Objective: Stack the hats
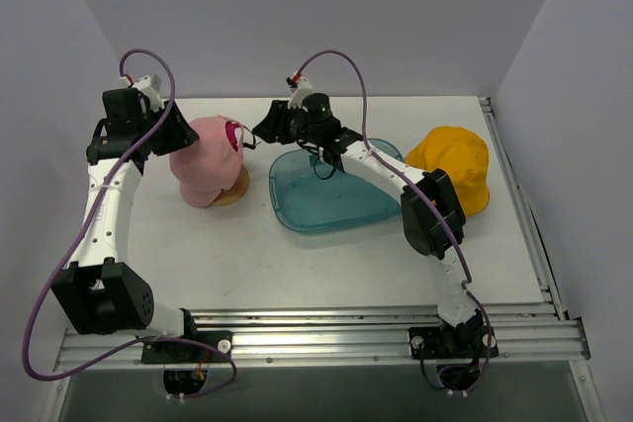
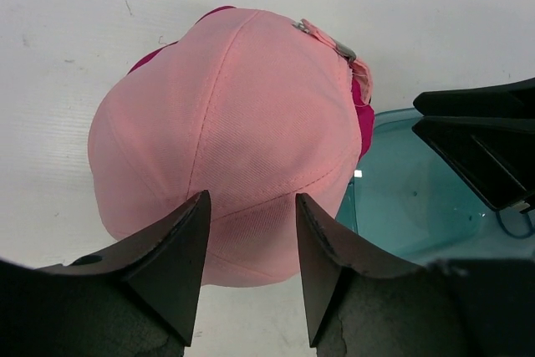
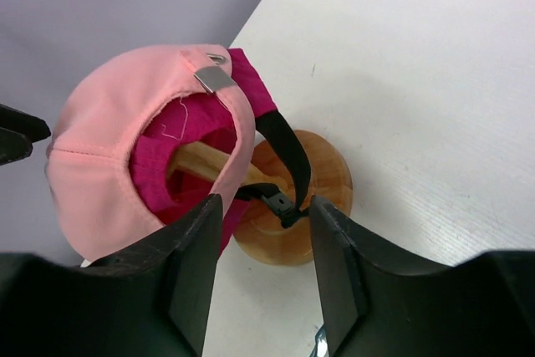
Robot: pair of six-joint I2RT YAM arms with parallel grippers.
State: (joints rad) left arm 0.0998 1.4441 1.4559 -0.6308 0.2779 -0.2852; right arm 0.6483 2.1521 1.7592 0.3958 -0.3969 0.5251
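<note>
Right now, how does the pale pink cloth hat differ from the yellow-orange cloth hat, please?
The pale pink hat tops a magenta hat on the wooden stand; the yellow-orange hat lies alone on the table. Pink sits left of the teal tray, yellow right. Both are soft.

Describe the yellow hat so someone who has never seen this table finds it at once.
On the white table, find the see-through teal tray in the middle and look to its right. The yellow hat lies there by itself, near the right edge. Unlike the pink hat left of the tray, it sits on no wooden stand.
</note>
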